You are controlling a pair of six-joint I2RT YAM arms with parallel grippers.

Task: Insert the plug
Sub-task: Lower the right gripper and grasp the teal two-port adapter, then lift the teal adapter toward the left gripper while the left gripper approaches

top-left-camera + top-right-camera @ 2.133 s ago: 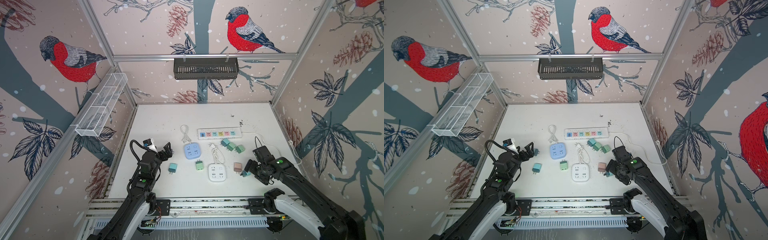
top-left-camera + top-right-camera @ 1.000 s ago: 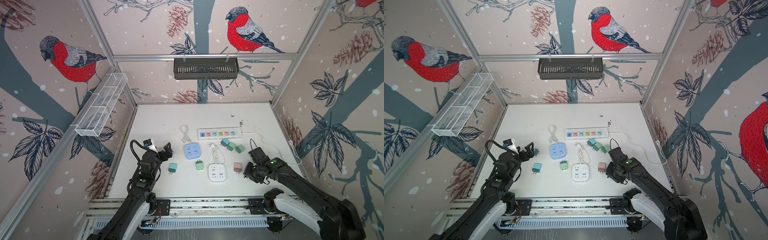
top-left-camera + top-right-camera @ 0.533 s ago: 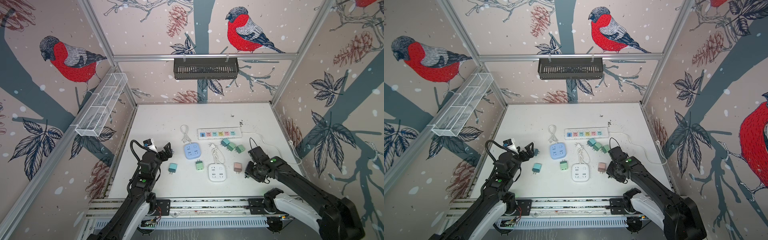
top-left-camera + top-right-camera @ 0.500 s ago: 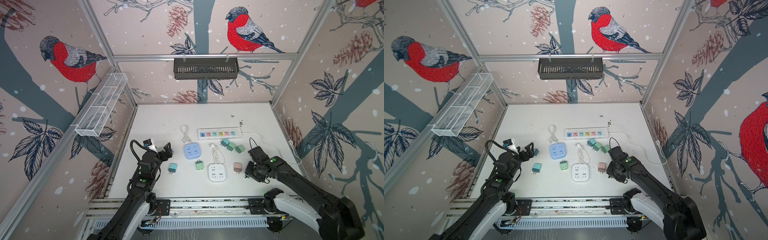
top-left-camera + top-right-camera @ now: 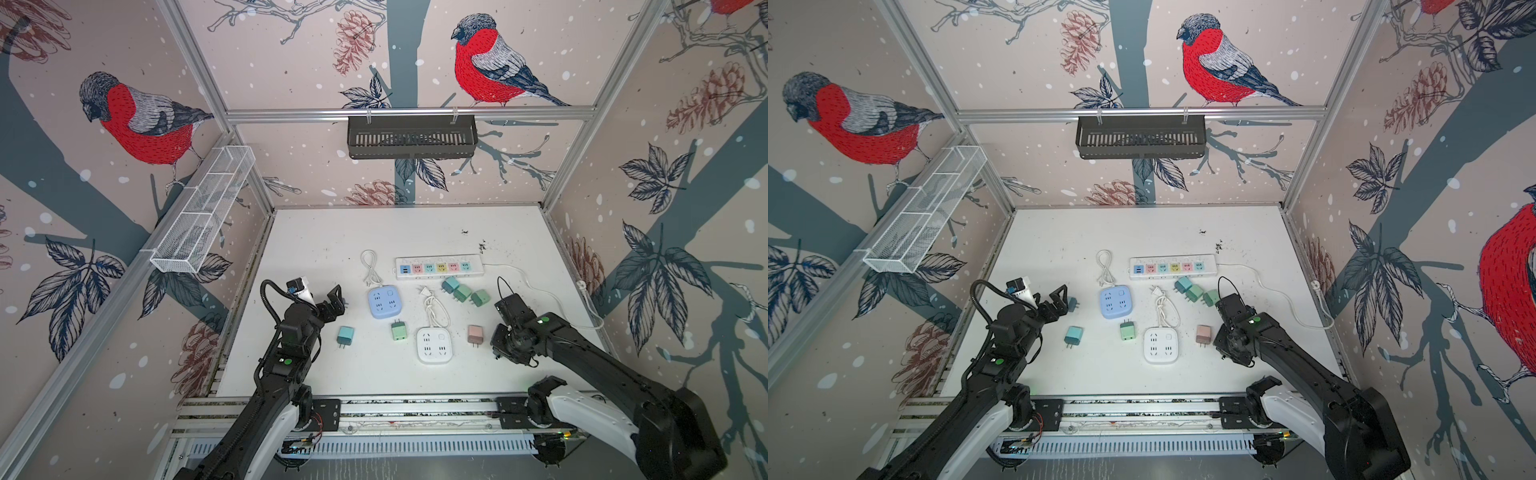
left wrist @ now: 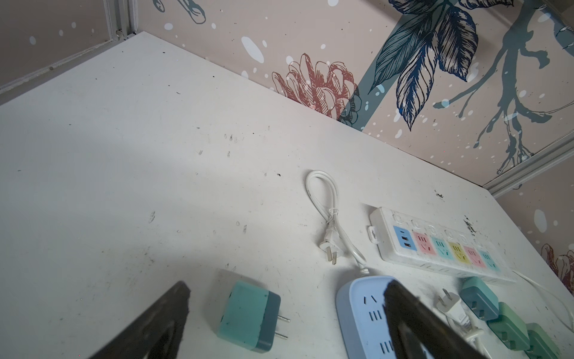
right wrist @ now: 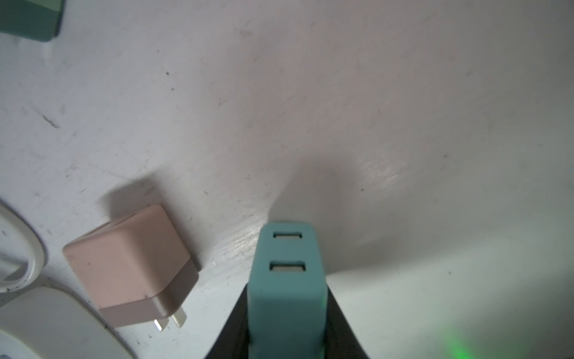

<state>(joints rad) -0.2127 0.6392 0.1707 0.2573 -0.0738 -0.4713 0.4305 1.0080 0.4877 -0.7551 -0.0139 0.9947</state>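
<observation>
In the right wrist view a teal plug (image 7: 287, 248) with two USB slots sits clamped between the black fingers of my right gripper (image 7: 287, 310), which is shut on it low over the white table. In both top views that gripper (image 5: 500, 343) (image 5: 1223, 338) points down just right of a pink plug (image 5: 474, 333) and covers the teal plug. The white square socket (image 5: 434, 344) lies left of the pink plug. My left gripper (image 5: 332, 299) (image 6: 285, 310) is open above a two-tone teal plug (image 6: 248, 314) lying on the table.
A blue square socket (image 5: 384, 302), a long power strip (image 5: 439, 267) with coloured outlets, a row of one teal and two green plugs (image 5: 461, 291), a separate green plug (image 5: 399, 331) and another teal plug (image 5: 345, 335) lie on the table. White cords run beside them. Patterned walls enclose the table.
My right gripper moved left and down over the teal plug beside the pink one and shut on it. The left arm has not moved.
</observation>
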